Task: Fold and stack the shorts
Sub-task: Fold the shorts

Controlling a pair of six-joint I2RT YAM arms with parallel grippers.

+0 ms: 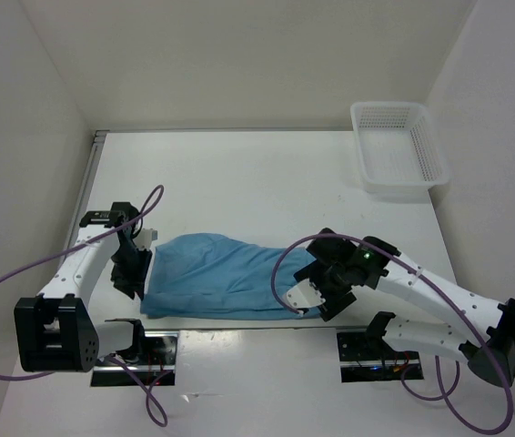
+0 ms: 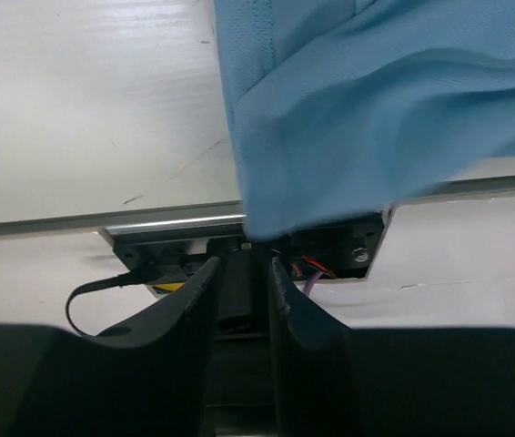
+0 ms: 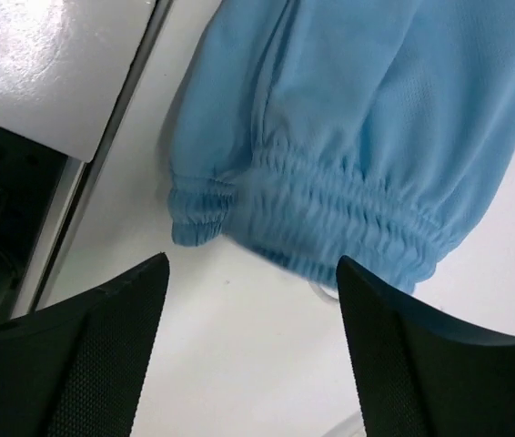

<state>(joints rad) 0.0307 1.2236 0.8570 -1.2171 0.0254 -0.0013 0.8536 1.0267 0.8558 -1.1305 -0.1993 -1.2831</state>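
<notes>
Setting: white counter [image 1: 267, 173], walled in white on three sides.

Item 1, the shorts [image 1: 221, 273]: one pair, sky-blue. They lie spread out between the two sets of jaws, with the hem end toward the left jaws and the gathered elastic waistband [image 3: 348, 218] toward the right jaws. A bit of white cord [image 3: 323, 291] peeps from under the waistband.

Item 2, left jaws: drawn in to a narrow gap. The hem corner [image 2: 262, 223] reaches right down to the fingertips [image 2: 210, 269]. The pictures do not show whether it is pinched or only lies against them.

Item 3, right jaws: spread wide and holding nothing. The fingers [image 3: 103, 364] are poised just short of the waistband, whose edge lies ahead of the gap and slightly toward the right-hand finger.

Item 4, white mesh basket [image 1: 421, 146]: well beyond the right jaws, at the far corner.

Step in hand, as judged: taking hold of both ends for a fold. No stacking has begun.

Next move calls for the right jaws to advance onto the waistband and close through all its layers. The left grip needs confirming, and then one end can be carried over the other without dragging the cloth.
</notes>
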